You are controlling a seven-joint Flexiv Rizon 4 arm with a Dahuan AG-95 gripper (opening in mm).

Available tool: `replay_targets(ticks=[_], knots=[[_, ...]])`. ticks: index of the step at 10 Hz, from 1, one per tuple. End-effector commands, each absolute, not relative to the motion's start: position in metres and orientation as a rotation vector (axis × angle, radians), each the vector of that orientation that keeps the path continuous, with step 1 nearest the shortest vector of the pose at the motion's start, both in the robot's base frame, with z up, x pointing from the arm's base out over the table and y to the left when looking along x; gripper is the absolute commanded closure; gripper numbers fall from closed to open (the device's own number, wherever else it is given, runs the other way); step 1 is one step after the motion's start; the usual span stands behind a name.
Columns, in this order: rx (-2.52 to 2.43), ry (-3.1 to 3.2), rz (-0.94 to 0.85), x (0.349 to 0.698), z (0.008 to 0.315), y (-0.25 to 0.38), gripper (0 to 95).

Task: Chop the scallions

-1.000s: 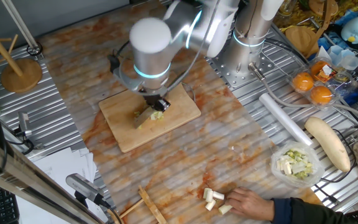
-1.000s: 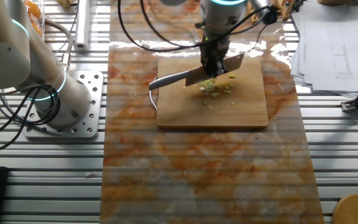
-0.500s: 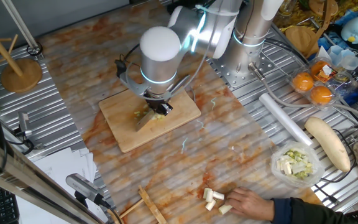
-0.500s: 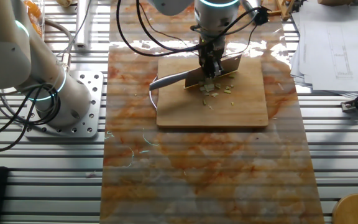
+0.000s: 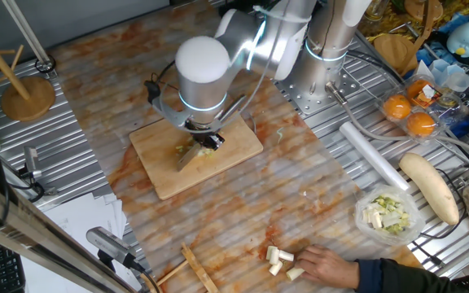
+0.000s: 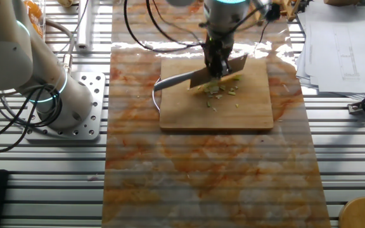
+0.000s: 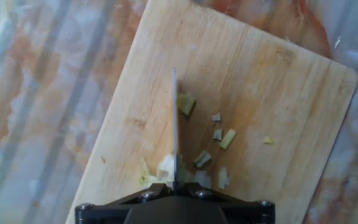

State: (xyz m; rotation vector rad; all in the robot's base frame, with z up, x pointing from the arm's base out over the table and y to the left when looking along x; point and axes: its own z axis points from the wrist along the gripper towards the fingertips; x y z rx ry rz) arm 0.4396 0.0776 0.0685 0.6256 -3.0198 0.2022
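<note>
Nearest the hand camera, the knife [image 7: 174, 118] runs edge-on straight out from the fingers [image 6: 218, 66], its thin blade standing upright over the cutting board [image 7: 272, 124]. The fingers sit closed on the knife's blade; the hand view shows only the dark housing below the blade, so how firm that grip is cannot be told.

The scallions [image 7: 194, 158] lie on the board right against the blade: a pale clump touching it near the fingers, one piece touching it further along, and a loose scatter of small green bits just beside it on one side only. Little uncut stalk seems left, so the chopping looks well advanced.

The risks follow from that layout. The scattered bits lie beside the blade, not under it, so further strokes in the same line would probably miss them and strike bare wood. Pieces touching the blade may cling to it and get flung off the board onto the tabletop [image 6: 201, 177]. A hard stroke could nudge the board, which lies free on the tabletop.

Farther from the board, a person's hand [image 5: 326, 264] rests on the tabletop beside several pale cut chunks [image 5: 279, 259], well apart from the knife. If that hand reaches toward the board mid-stroke, that is the most serious hazard.
</note>
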Motion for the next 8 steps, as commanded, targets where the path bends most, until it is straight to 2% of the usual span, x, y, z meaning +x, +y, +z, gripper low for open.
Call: replay_targets(ticks=[1, 5, 8], knots=[[0.469, -3.101, 0.129, 0.438, 0.073, 0.079, 95.0], [0.48, -3.103, 0.03, 0.435, 0.052, 0.078, 95.0], [0.505, -3.133, 0.0, 0.434, 0.019, 0.074, 95.0]])
